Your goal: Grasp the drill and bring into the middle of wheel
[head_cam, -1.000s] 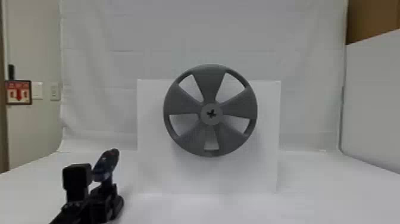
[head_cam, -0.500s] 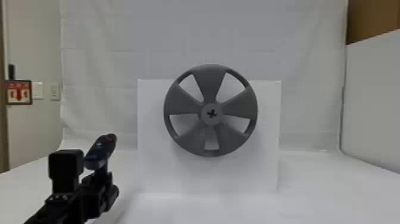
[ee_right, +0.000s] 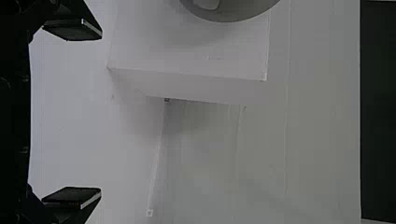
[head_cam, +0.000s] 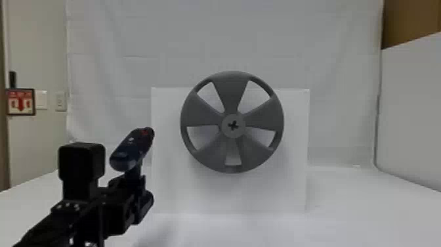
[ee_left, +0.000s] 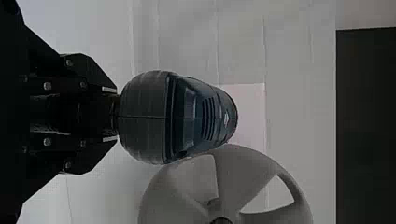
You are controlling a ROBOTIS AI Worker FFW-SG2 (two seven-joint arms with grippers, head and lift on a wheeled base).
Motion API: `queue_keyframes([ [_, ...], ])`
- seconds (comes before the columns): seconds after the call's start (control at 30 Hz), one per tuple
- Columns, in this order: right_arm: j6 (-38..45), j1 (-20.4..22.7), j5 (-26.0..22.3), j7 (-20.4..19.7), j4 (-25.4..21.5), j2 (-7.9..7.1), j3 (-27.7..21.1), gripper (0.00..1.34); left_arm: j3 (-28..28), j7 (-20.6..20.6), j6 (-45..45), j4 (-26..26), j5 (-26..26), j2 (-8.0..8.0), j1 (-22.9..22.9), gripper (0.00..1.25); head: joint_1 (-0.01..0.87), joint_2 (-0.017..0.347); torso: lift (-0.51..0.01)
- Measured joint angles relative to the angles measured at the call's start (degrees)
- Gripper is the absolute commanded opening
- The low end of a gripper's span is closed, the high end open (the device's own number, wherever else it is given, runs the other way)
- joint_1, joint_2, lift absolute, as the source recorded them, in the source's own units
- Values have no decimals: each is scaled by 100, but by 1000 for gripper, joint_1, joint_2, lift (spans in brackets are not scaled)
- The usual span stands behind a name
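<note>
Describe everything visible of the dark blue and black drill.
The drill has a rounded, plastic-looking body with vent slots and a centre seam. In the head view it slants up rightward, red patch near the upper end. The left gripper clamps its handle, holding it above the white table, left of and apart from the grey spoked wheel.

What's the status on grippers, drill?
Left gripper shut on drill, left of the wheel. Right gripper open. No obstruction seen between drill and wheel.

Head cam fwd/down, wrist cams closer, wheel point(head_cam: 231, 90) in all
</note>
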Motion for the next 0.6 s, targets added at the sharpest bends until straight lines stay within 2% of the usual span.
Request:
queue_keyframes([
  [0.27,0,-3,0,1,0,0,-33,1216,-173,0,280,-344,291,12,-21,28,54,31,-403],
  [0.6,0,-1,0,0,0,11,-77,1216,-529,-93,303,-505,511,33,-23,28,54,31,-403],
])
